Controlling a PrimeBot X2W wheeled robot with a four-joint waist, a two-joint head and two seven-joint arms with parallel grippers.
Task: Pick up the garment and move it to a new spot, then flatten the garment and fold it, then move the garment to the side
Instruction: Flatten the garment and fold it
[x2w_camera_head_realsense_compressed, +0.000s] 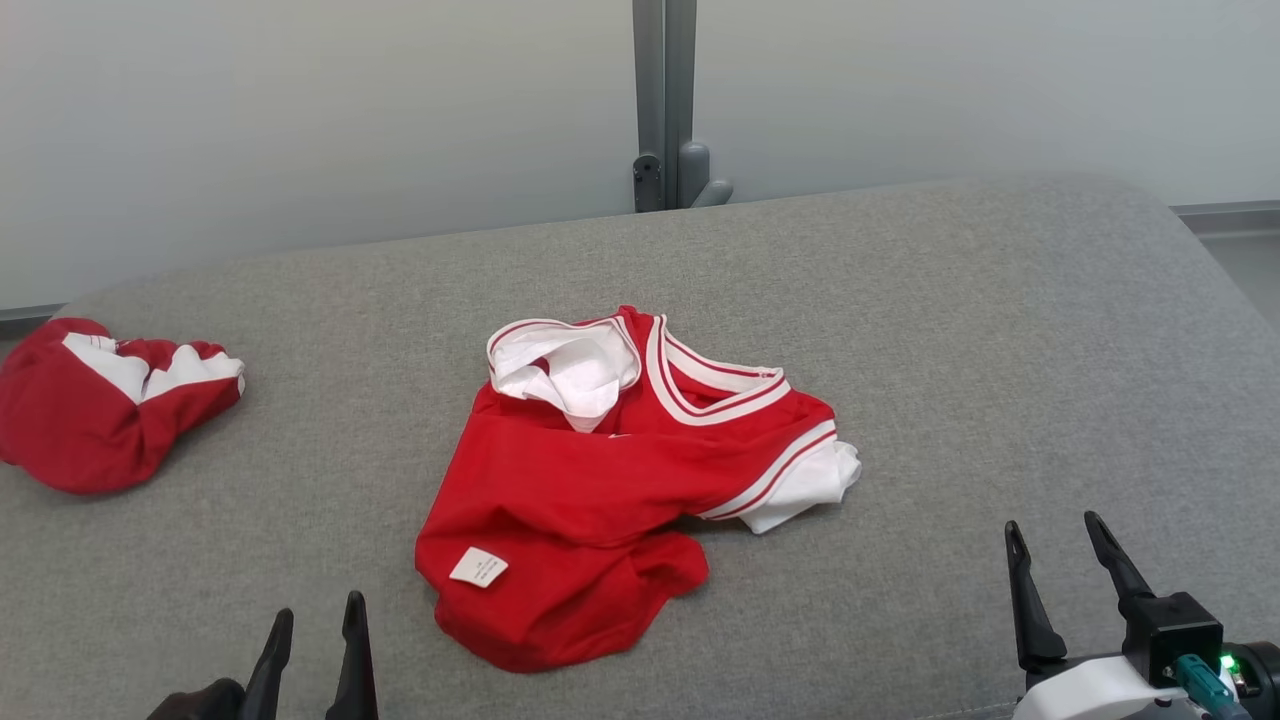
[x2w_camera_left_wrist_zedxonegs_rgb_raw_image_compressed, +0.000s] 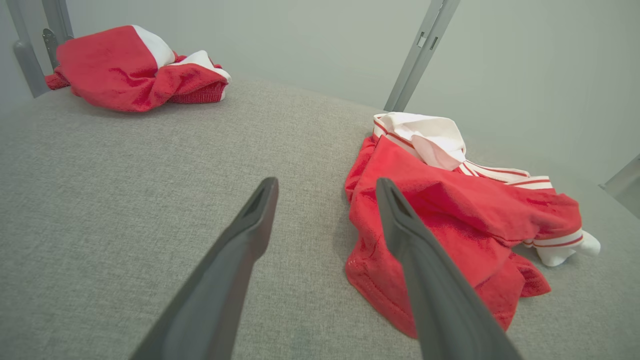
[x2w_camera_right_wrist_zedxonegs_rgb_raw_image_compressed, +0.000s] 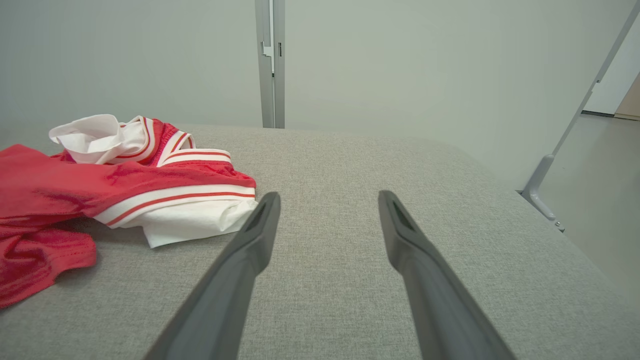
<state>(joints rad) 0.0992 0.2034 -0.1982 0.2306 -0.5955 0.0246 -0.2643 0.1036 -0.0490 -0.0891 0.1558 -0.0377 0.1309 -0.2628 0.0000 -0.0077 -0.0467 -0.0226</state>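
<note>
1. Position: the red jersey (x2w_camera_head_realsense_compressed: 600, 480) lies crumpled on the grey padded table (x2w_camera_head_realsense_compressed: 950, 350), directly in front of the grey post (x2w_camera_head_realsense_compressed: 665, 100). Neither gripper touches it.
2. Left gripper (x2w_camera_head_realsense_compressed: 318, 605): fingers spread, nothing between them. It sits well forward of the post and to its left, just short of the jersey's lower edge.
3. Right gripper (x2w_camera_head_realsense_compressed: 1052, 520): fingers spread and empty. It sits forward and right of the post, near the white sleeve (x2w_camera_head_realsense_compressed: 810, 480) but apart from it.
4. A second red heap (x2w_camera_head_realsense_compressed: 90, 420) lies far to the left of the post, well apart. I judge it is not the piece to handle.
5. Step in hand, as judged: the pick-up, not yet begun.
6. Recommended method: take two separate holds, the left near the white label (x2w_camera_head_realsense_compressed: 478, 567) and the right on the striped sleeve band. Come in low, straddle a raised fold and close on cloth alone.
7. Reservation: the layers are bunched, so front and back cannot be told apart. The outward label suggests the jersey may be inside out.
8. Risk: a hold on one layer only may slip. Lift both sides evenly and set the jersey down clear of the heap.
</note>
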